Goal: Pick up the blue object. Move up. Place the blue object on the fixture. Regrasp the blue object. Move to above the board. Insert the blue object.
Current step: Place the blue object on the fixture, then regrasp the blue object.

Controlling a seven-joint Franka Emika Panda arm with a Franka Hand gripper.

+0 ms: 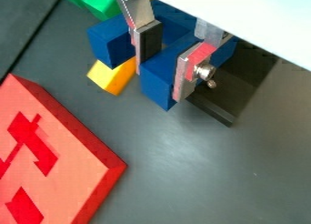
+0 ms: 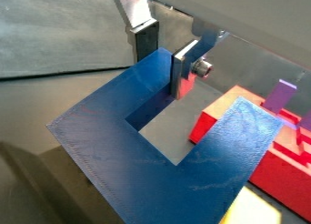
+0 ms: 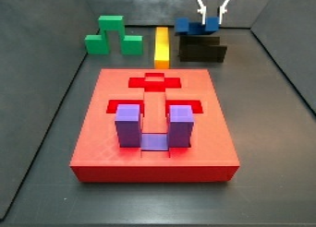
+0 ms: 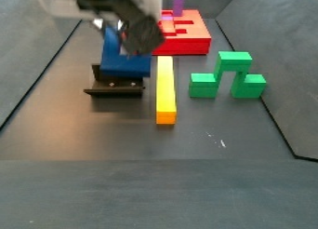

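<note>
the gripper (image 3: 212,11) hangs at the far end of the floor, directly over the fixture (image 3: 202,52), with its silver fingers (image 1: 195,68) clamped on one prong of the blue object (image 1: 161,71); the jaws are closed on that prong, seen in both wrist views. the blue object (image 4: 122,54) hangs above the fixture (image 4: 117,87), prongs upward. only a wrist view shows the u-shape of the blue object (image 2: 158,146) in full, with the gripper (image 2: 170,55) pinching the end of one prong. only a side view shows the whole board (image 3: 154,125): its cross-shaped recess lies open near the far edge, and a long recess nearer the front holds one purple u-shaped block (image 3: 154,127), prongs up. the other recesses cannot be counted for certain.

counts: one blue object, one purple block, one yellow bar (image 4: 165,87), one green stepped block (image 4: 226,73), one board, one fixture. the yellow bar lies flat between the fixture and the green block, just beside the fixture. the arm above the blue object is blurred in a side view.
</note>
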